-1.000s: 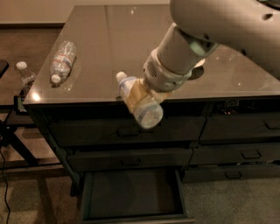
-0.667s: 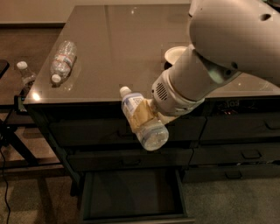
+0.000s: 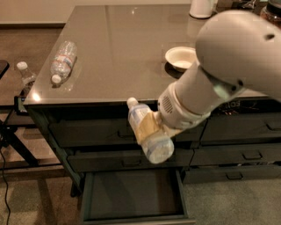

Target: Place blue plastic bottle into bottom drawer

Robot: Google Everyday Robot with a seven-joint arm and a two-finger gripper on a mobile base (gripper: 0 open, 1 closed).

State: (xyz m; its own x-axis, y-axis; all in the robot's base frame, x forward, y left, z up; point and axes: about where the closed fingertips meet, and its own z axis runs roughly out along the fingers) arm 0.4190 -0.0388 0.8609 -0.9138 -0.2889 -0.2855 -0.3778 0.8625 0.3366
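Note:
The blue plastic bottle (image 3: 147, 130), pale and translucent with a white cap and a light label, is held tilted in front of the drawer fronts, cap up and to the left. My gripper (image 3: 160, 127) is at the end of the big white arm and is shut on the bottle's middle; one tan finger shows across the front of the bottle. The bottle hangs above the bottom drawer (image 3: 131, 193), which is pulled open below, a wide shallow tray with a dark flat floor.
A clear crinkled water bottle (image 3: 62, 61) lies on the counter's left side. A white bowl (image 3: 181, 57) sits mid-counter, a white jug (image 3: 202, 8) at the back. A small clear bottle (image 3: 25, 75) stands off the counter at left. Closed handled drawers (image 3: 109, 132) lie behind the bottle.
The arm has carried the bottle down and to the right, from the counter's edge to in front of the drawer fronts, closer above the open bottom drawer.

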